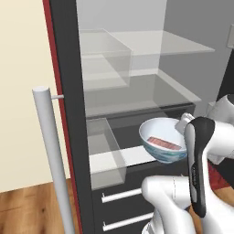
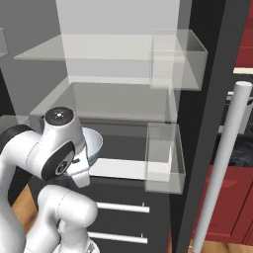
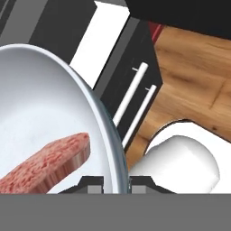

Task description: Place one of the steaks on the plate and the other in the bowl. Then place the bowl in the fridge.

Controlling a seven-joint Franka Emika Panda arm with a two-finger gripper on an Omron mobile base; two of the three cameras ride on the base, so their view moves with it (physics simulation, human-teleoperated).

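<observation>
Tool [image 3: 116, 180] grips bowl [image 1: 161, 142] rim, apparently; steak [image 1: 163, 144] inside.

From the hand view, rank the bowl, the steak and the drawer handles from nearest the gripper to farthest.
1. bowl: its rim sits between the gripper fingertips.
2. steak: inside the bowl, left of the rim.
3. drawer handles: beyond, right of the rim.

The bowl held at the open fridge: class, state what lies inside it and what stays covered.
Inside the bowl lies one steak, a flat red slab. The bowl's floor beneath the steak is covered, and the gripper is shut on the rim.
</observation>
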